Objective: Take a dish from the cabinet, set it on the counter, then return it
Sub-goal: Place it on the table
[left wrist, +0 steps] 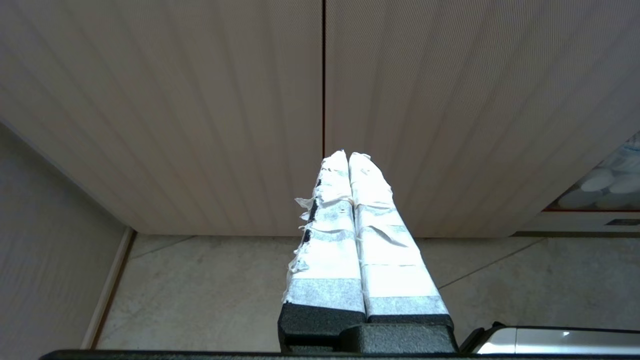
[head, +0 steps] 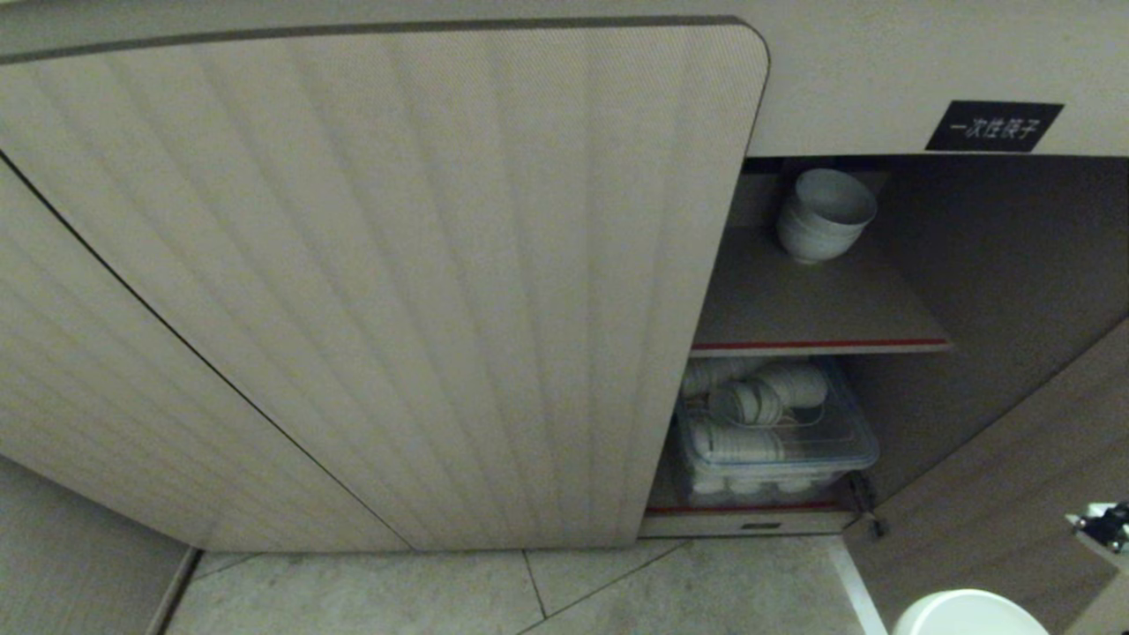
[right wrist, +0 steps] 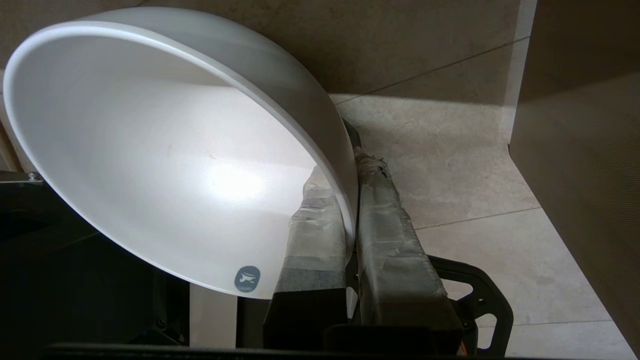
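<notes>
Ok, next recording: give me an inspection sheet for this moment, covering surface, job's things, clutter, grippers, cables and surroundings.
Surface: counter not in view; tiled floor below.
Job's things: white bowl clamped by its rim in the right gripper; cabinet open on the right.
Clutter: stacked white bowls on the upper shelf; clear bin of white bowls on the lower shelf.
Grippers: right shut on the bowl; left gripper shut, empty, facing the fluted doors.
Cables: nothing seen.
Surroundings: black label above the opening.
</notes>
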### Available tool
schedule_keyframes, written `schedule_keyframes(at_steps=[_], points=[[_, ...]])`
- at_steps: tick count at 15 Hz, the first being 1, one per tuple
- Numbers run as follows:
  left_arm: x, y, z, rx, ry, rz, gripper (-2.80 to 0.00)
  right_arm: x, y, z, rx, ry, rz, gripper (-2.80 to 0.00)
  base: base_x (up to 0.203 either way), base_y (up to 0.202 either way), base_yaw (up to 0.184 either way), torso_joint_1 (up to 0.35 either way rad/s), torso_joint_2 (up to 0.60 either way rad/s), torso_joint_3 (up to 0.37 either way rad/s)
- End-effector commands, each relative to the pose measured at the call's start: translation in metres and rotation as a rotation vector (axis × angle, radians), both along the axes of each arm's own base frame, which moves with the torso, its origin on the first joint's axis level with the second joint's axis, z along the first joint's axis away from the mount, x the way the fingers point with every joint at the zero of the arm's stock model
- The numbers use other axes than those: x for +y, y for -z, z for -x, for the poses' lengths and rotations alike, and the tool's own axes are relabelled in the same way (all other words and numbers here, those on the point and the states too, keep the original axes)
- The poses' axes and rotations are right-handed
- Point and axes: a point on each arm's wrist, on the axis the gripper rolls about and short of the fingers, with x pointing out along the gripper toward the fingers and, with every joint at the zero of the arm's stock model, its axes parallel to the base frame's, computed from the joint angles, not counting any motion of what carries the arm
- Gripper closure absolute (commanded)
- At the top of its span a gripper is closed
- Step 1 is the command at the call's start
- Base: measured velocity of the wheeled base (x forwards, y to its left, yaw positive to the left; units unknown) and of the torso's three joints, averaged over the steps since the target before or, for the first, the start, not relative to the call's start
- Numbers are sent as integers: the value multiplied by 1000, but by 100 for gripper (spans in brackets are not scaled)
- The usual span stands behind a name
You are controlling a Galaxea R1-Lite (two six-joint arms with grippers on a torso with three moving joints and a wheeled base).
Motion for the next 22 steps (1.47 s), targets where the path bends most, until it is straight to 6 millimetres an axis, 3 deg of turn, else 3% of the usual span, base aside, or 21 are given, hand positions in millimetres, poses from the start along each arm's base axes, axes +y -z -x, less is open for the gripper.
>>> schedule_keyframes(at_steps=[1, 9, 12, 22], points=[[0, 0, 0, 0, -1, 2, 0, 0, 0, 1, 0, -4, -1, 0, 0, 0, 0, 0, 0, 0], [0, 0, 0, 0, -1, 0, 0, 1, -1, 2, -6, -10, -2, 0, 0, 0, 0, 3, -9, -6], [0, 0, 0, 0, -1, 0, 0, 1, -1, 2, -4, -10, -2, 0, 0, 0, 0, 57, -222, -235], [0, 0, 0, 0, -1, 1, 0, 1, 0, 2, -2, -10, -3, 0, 0, 0, 0, 172, -482, -287]])
